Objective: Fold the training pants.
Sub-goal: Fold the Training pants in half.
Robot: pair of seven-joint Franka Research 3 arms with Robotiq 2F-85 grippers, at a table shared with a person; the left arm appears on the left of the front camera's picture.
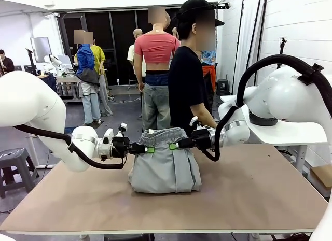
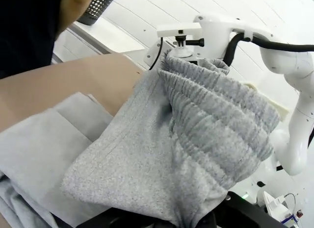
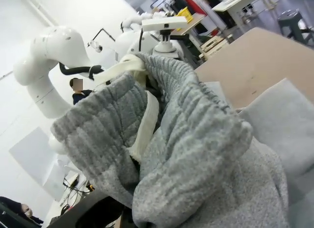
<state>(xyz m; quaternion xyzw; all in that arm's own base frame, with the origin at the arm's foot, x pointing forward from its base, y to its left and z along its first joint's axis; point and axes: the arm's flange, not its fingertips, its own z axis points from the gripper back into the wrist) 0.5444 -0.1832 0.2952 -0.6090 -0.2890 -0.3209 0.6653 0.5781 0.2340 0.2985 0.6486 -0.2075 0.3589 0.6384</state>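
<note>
No legible text, apparently.

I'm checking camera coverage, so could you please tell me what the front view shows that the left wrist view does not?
Front only: the left pincer and right pincer each gripping a side of the training pants' waistband, lifted above the table. Left wrist only: the black mesh basket and the waistband's ribbed gathers close up. Both: the pants, the table, the person.

— How many garments lie on the table (image 1: 270,199)?
— One pair of training pants (image 1: 164,166).
— And grippers at its waistband?
— Two: left gripper (image 1: 150,150), right gripper (image 1: 173,146).
</note>
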